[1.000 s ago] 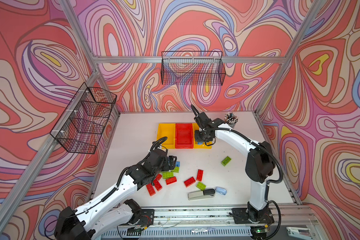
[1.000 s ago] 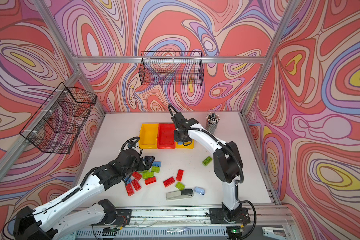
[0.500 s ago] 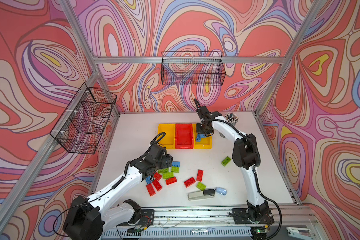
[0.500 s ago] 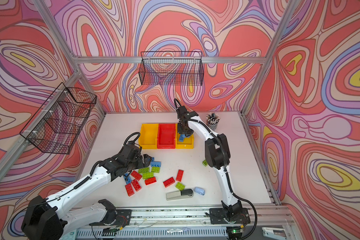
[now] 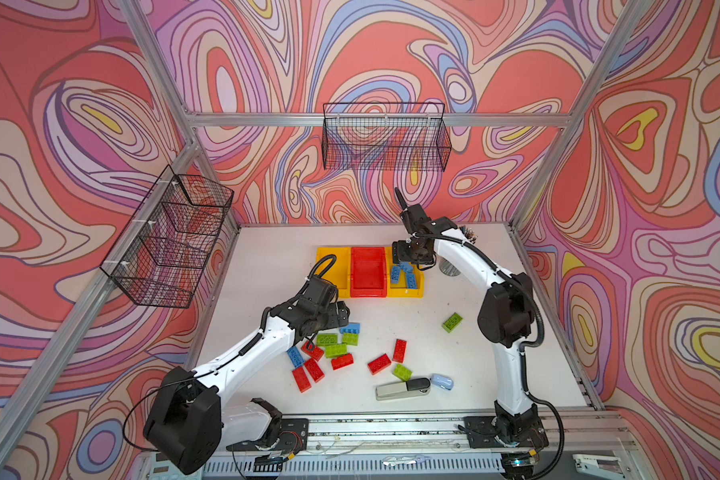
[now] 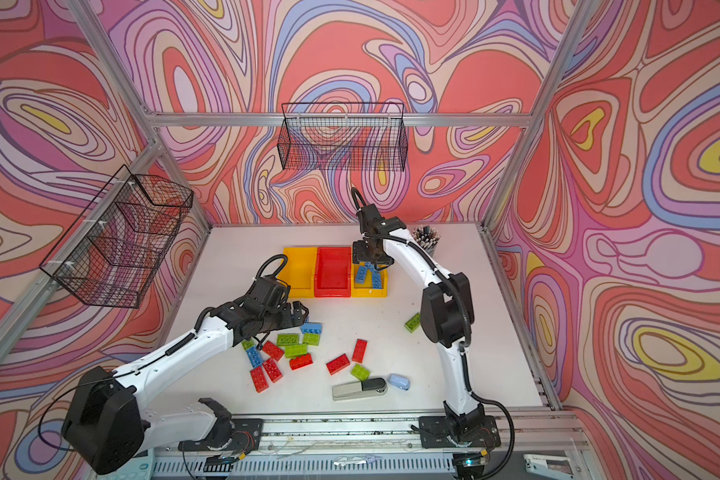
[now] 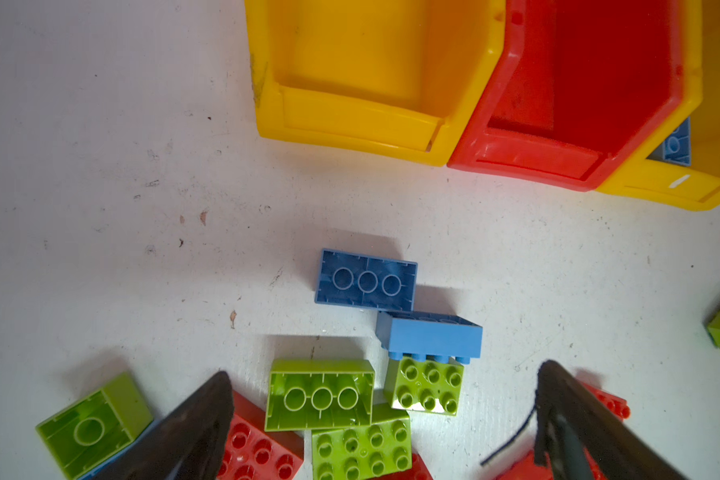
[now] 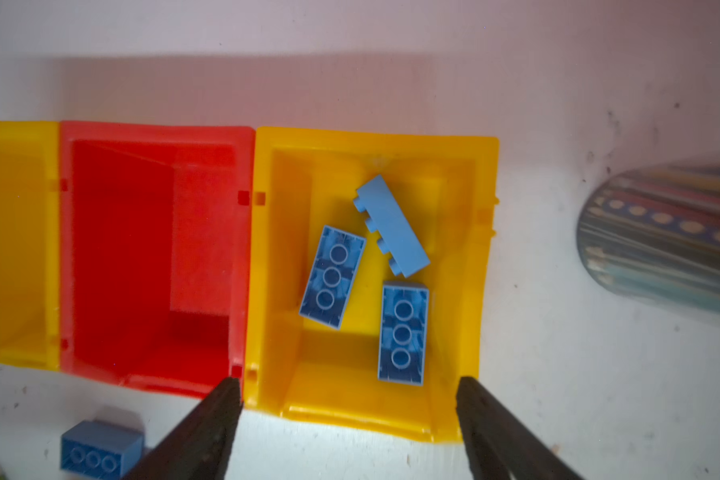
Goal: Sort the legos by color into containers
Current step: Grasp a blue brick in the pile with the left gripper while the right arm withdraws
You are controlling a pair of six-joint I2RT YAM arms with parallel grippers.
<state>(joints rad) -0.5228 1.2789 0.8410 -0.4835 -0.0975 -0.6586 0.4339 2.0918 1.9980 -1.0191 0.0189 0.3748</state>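
Three containers stand in a row: a yellow bin (image 5: 332,272), a red bin (image 5: 368,272) and a second yellow bin (image 8: 267,266). Three blue legos (image 8: 332,277) (image 8: 393,230) (image 8: 403,332) lie in that second yellow bin. My right gripper (image 8: 347,381) hovers open above its front rim, holding nothing. My left gripper (image 7: 384,371) is open just above a cluster of loose legos, with green ones (image 7: 320,395) (image 7: 427,386) between its fingers, blue ones (image 7: 366,280) (image 7: 433,336) beyond and a red one (image 7: 258,451) under one finger. More red (image 5: 379,363) and green (image 5: 452,322) legos lie scattered in both top views.
A grey-and-black stapler (image 5: 402,388) and a pale-blue mouse-shaped item (image 5: 441,381) lie near the front edge. A mesh pencil cup (image 6: 427,239) stands just right of the bins. Black wire baskets hang on the back wall (image 5: 385,141) and left wall (image 5: 171,237).
My right gripper has opened over the right yellow bin, and the blue lego it carried now lies inside. My left arm has drawn in while its open gripper stays over the cluster.
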